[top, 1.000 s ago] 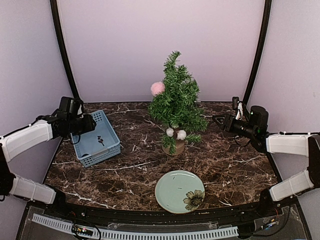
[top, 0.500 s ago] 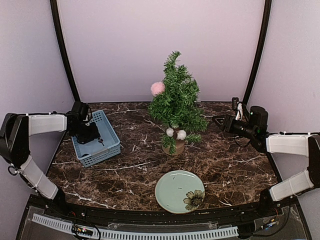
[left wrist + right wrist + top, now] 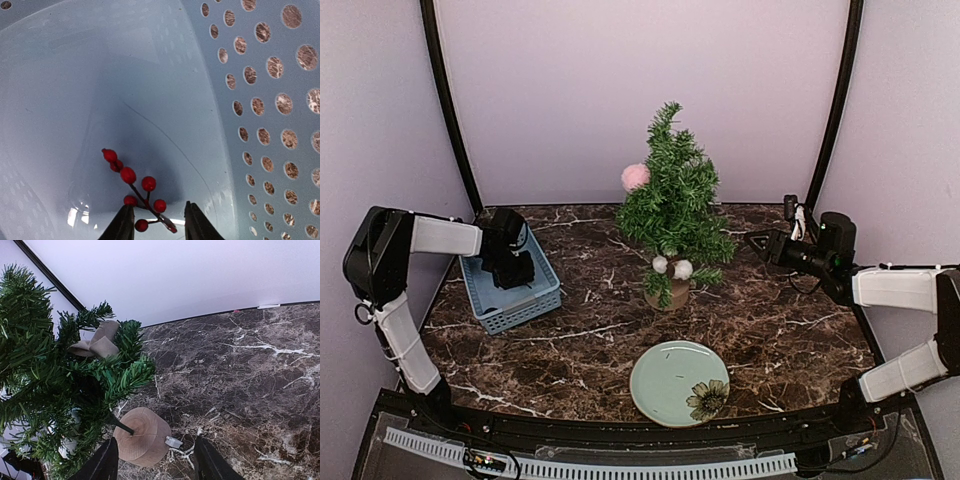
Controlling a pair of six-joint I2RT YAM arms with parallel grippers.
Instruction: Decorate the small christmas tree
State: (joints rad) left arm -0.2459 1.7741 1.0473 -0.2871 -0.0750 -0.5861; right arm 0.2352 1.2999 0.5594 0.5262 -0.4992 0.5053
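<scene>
left gripper [image 3: 512, 268] is down inside the blue basket [image 3: 525, 312], which sits by the left edge toward the far left corner of the dark marble worktop [image 3: 770, 330]. on the left wrist view its fingers [image 3: 121, 226] are spread apart, straddling the stem end of a red berry sprig [image 3: 136, 186] lying on the basket floor, not clamped on it. the small christmas tree [image 3: 672, 205] stands upright mid-worktop, a little toward the far edge, on its wood stump [image 3: 142, 442]. a pink pompom [image 3: 635, 177] sits on its left side, two white pompoms [image 3: 671, 267] low down, and a grey-beige bow [image 3: 97, 344] on a branch. right gripper [image 3: 756, 241] hangs near the right edge, pointed at the tree, jaws apart. a green plate [image 3: 660, 385] lies by the near edge, centre.
</scene>
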